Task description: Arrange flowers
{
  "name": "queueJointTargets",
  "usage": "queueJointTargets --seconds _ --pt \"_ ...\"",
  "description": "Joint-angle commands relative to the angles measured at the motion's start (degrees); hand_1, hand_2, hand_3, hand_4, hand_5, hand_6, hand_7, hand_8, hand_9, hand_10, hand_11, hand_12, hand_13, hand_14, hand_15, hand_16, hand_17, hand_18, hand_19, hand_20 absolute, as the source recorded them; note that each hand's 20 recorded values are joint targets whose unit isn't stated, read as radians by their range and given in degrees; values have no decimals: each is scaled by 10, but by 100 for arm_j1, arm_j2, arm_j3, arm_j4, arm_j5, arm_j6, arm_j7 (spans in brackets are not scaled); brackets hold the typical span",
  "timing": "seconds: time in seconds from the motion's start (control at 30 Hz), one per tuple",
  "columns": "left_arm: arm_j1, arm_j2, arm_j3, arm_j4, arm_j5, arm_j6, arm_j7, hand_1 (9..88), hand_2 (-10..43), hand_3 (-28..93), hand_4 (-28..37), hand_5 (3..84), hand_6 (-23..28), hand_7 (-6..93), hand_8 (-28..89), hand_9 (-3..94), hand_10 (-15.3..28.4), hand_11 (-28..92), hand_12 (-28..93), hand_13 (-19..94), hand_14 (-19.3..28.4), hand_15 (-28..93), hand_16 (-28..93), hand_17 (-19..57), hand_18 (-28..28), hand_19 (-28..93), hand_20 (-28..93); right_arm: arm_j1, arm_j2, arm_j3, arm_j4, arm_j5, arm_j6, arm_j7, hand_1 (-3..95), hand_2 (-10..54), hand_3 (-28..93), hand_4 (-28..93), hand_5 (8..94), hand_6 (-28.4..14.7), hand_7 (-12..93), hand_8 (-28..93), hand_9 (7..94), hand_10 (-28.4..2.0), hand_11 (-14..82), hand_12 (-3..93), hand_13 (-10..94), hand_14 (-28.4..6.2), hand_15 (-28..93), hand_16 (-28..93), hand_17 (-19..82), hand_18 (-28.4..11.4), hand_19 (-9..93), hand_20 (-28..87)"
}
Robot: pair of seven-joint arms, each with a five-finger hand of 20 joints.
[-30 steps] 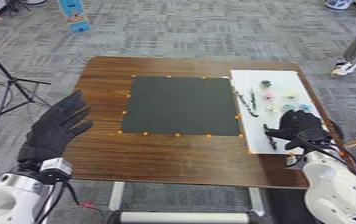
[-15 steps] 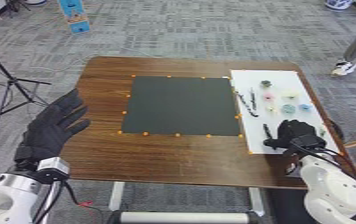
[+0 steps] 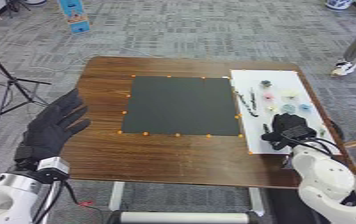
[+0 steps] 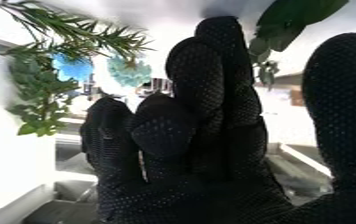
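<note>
My right hand [image 3: 290, 128] is over the near part of the white board [image 3: 261, 142], beside a dark stem [image 3: 266, 128]. Farther up the board lie pink [image 3: 269, 97], pale yellow [image 3: 289, 94], teal [image 3: 288, 108] and blue [image 3: 305, 107] flowers, a dark green one [image 3: 266, 83] and dark branches [image 3: 245, 104]. In the right wrist view, my right hand [image 4: 201, 192] is nearly closed, thumb apart, with green leaves [image 4: 285, 25] beyond the gap and sprigs [image 4: 37, 92] near the blue [image 4: 72, 67] and teal [image 4: 130, 72] flowers. My left hand [image 3: 52, 126] is open left of the table.
A black square mat [image 3: 179, 105] with orange markers round its edges lies mid-table, left of the white board. The brown tabletop [image 3: 157, 157] extends around it. A black tripod [image 3: 13, 80] stands on the floor at the left.
My right hand first drew back toward the table's near edge, then shifted slightly forward and left. The left hand has barely moved.
</note>
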Motion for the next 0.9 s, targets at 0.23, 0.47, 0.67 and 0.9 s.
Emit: queueJointTargets --seconds 0.23,0.47,0.67,0.9 --pt "24 -6 -42 -30 -50 35 17 257 -95 678 -283 244 18 165 -89 200 96 134 171 170 123 134 56 -113 206 389 77 -733 -96 152 4 138 -850 -67 318 -95 740 -283 696 22 422 -161 747 -113 510 321 701 -82 785 325 437 -191 932 638" --pt "4 -18 -11 -20 -51 12 19 255 -95 681 -283 245 19 163 -88 200 96 134 171 170 123 134 56 -113 207 388 77 -579 -133 -100 -8 138 -960 -78 318 -95 741 -283 696 20 423 -160 742 -113 513 321 697 -81 785 321 434 -192 932 632" --pt "-20 -7 7 -11 -56 36 -1 253 -95 681 -283 246 19 163 -88 200 97 134 171 171 123 133 57 -113 207 388 78 -235 -257 -626 177 104 -1221 -148 392 -95 675 -283 698 14 461 44 749 -109 543 338 705 -81 788 337 436 -190 932 629" --pt "-49 23 19 11 -61 22 -35 253 -95 683 -283 245 19 165 -88 200 96 134 171 170 124 134 57 -113 207 388 79 -75 -315 -903 243 246 -1303 -217 469 -95 723 -282 699 12 515 82 756 -96 539 435 713 -76 805 359 443 -190 932 636"
